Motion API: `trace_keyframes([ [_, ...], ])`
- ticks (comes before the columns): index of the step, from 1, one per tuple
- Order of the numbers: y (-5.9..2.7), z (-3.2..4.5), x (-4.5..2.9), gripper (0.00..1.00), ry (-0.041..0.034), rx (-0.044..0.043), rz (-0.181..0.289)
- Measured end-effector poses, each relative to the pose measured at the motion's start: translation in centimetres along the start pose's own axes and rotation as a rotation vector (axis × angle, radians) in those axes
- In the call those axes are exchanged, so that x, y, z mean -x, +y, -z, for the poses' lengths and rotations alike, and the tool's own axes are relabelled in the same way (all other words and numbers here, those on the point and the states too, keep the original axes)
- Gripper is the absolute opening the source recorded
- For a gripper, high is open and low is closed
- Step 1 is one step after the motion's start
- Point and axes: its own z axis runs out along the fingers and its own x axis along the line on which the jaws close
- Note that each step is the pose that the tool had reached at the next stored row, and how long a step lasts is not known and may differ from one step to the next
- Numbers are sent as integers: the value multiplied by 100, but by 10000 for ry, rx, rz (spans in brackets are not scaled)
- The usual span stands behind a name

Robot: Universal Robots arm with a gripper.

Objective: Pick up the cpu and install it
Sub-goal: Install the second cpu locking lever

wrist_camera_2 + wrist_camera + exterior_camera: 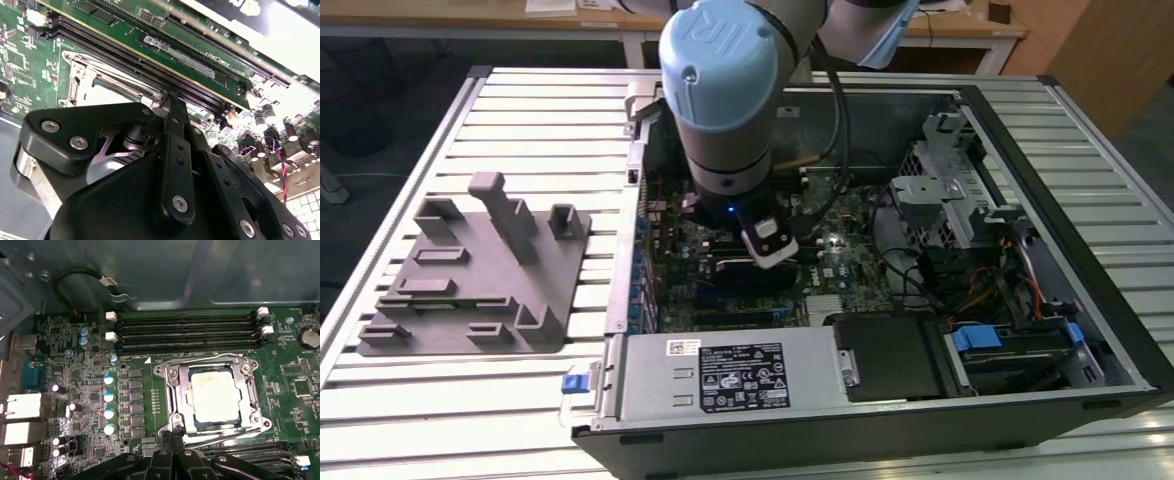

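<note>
Your gripper (174, 437) is pinched together and holds nothing. You can see the cpu (216, 394) sitting flat in its socket (172, 396) on the motherboard (90, 400), just beside the fingertips.

The arm (727, 95) reached steeply downward in the exterior view, its pale blue joint cap uppermost and the grey wrist section below it pointing down. A small blue light glowed at the wrist's lower end, beside a white-and-black camera module (770, 243) mounted at a tilt. In both wrist views the gripper (171, 102) showed black linkage bars with silver screws, its slim fingers (172, 432) drawn together at the tips.
</note>
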Motion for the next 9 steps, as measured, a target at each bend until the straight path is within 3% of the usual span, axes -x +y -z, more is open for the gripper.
trace_keyframes([
  [9, -42, 13, 1, 11, 5, 0, 12],
])
